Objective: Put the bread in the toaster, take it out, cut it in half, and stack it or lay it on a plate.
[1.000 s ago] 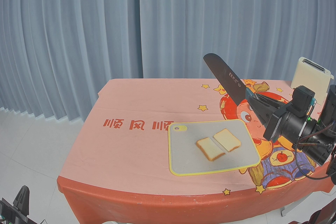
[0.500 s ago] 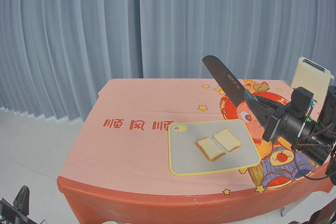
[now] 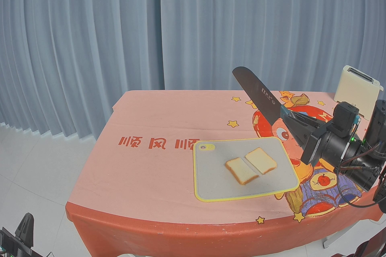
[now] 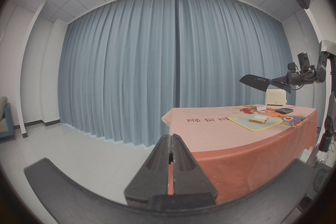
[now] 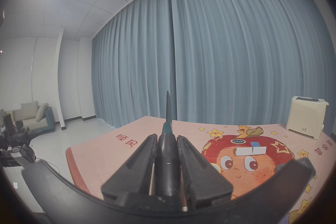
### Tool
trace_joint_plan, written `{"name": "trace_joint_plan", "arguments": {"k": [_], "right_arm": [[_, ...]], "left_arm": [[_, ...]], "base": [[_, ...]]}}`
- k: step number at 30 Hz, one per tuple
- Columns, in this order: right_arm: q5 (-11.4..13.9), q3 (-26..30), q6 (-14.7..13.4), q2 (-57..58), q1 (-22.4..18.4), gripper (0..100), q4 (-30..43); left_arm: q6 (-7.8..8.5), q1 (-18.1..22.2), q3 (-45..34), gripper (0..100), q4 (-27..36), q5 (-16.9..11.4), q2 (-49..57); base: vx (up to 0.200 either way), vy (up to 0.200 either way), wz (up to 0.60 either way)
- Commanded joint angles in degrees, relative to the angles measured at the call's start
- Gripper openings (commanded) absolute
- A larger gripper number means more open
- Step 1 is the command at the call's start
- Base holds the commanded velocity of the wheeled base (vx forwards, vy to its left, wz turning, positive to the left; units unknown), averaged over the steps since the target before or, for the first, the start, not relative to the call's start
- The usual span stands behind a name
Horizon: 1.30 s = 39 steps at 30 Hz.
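Blue curtains [image 3: 161, 17] back the pink table [image 3: 152, 173]; right end effector [image 3: 284, 110] pinches knife [image 3: 257, 91], left end effector [image 4: 171, 140] closed.

Three large red Chinese characters [image 3: 159, 143] run across the pink tablecloth [image 3: 152, 185]; small white print on the black knife [image 3: 254, 91] blade is too small to read.

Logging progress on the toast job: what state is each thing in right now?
Bread: cut into two halves, flat on the cutting board, narrow gap between.
Knife: held in the air, clear of the bread.
Cutting board: flat on the table.
Toaster: upright at the table's far right corner.
Right gripper: fingers shut on the knife.
Left gripper: fingers shut, empty.
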State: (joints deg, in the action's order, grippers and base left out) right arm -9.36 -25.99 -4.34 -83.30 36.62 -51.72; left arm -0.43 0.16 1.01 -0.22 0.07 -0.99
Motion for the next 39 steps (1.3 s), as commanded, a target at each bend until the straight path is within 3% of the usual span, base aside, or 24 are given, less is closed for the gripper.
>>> {"name": "trace_joint_plan", "arguments": {"k": [1, 25, 39], "right_arm": [[0.0, 0.0, 0.0, -0.1, -0.1, 0, 0.0], [0.0, -0.2, -0.1, 0.3, -0.3, 0, -0.1], [1.9, -1.7, -0.3, 0.3, -8.5, 0, 0.0]], "left_arm": [[-0.01, 0.0, -1.0, 0, 0.0, 0.0, -0.2], [-0.01, 0.0, -1.0, 0, 0.0, 0.1, -0.2], [-0.01, 0.0, -1.0, 0, 0.0, 0.1, -0.2]], "base": [[0.0, 0.0, 0.0], [0.0, 0.0, 0.0], [0.0, 0.0, 0.0]]}}
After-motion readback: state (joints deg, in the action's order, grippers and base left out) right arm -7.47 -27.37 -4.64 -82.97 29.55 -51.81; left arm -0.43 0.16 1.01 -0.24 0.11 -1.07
